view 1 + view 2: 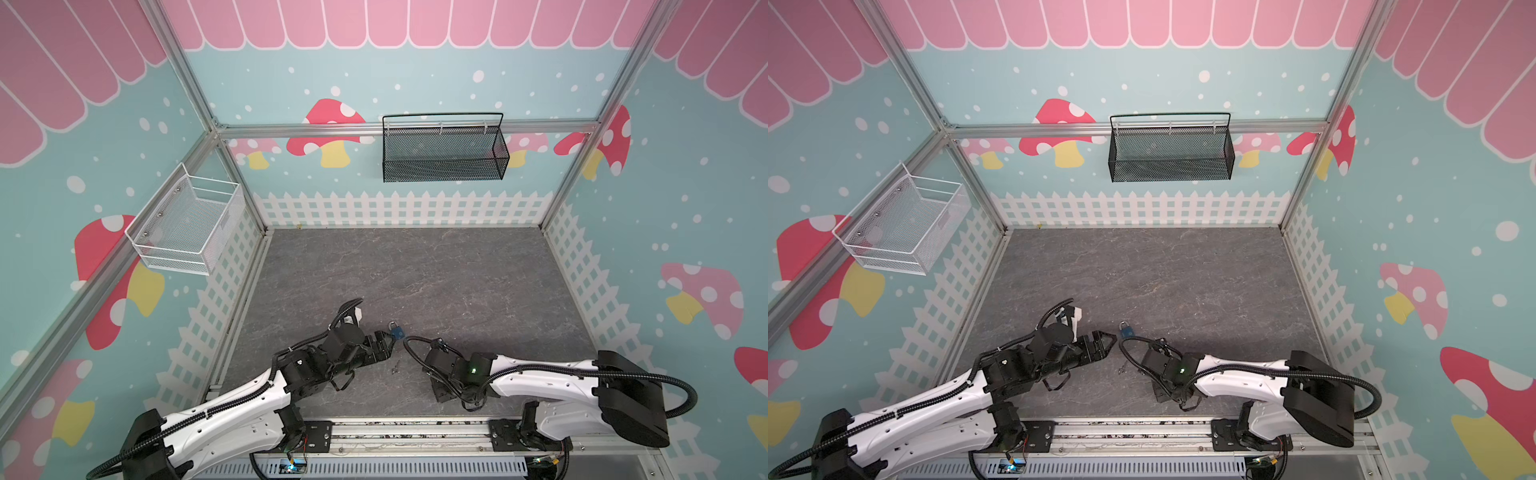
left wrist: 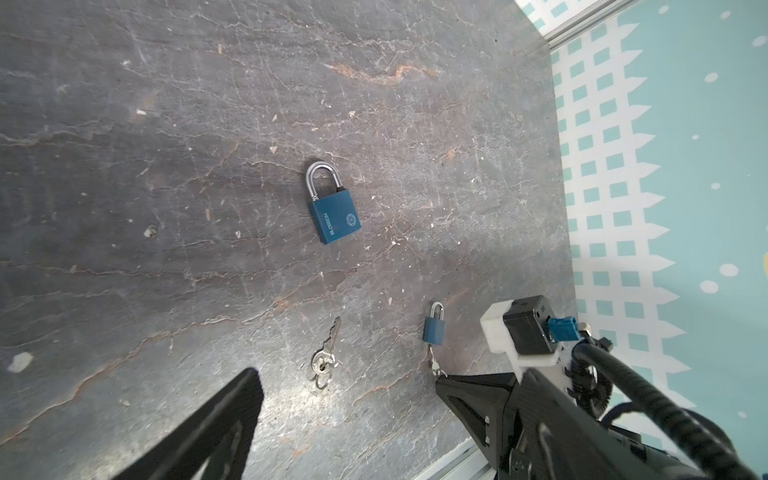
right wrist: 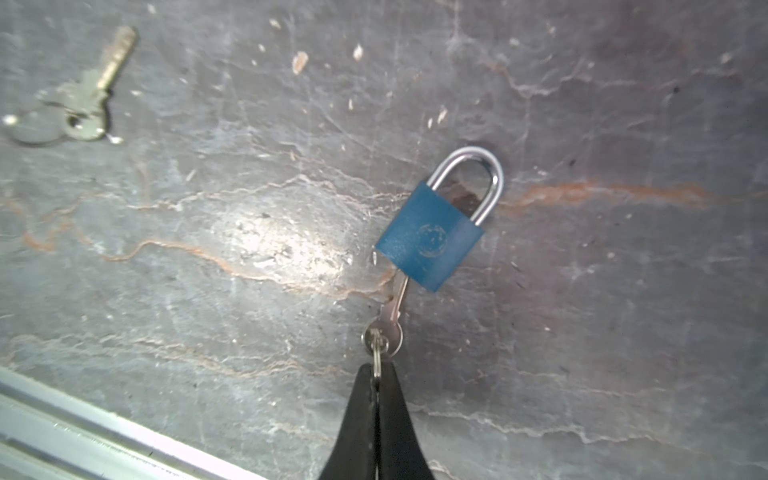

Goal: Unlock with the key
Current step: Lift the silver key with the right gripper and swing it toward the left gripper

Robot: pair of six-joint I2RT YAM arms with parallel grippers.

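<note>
So, quick rundown: the right gripper (image 3: 376, 374) is clamped fully closed on the key ring (image 3: 376, 347). That ring is threaded through the head of the inserted key (image 3: 397, 309), which is pushed into the bottom of the small padlock (image 3: 430, 241). That little blue lock lies flat on the grey tabletop (image 1: 415, 270), just past the gripper's tip, and its shackle looks seated in the body. I can't pick it out in the top views. What does show in both top views is the big padlock (image 1: 397, 331), also blue. It sits near the middle of the tabletop, with its shackle pointing to about 11 o'clock. The loose key (image 1: 395, 368), on a ring of its own, lies at 6 o'clock from that lock, a bit apart from it and lying free. The left gripper (image 1: 390, 346) is at about 8 o'clock from the big padlock, close beside it, jaws spread wide and holding nothing. The right arm (image 1: 536, 376) lies at 4 o'clock of the same lock. Up on the walls, a black mesh basket (image 1: 442, 166) hangs at 12 o'clock and a white wire basket (image 1: 187, 224) at 10 o'clock, both well away from the locks.
</note>
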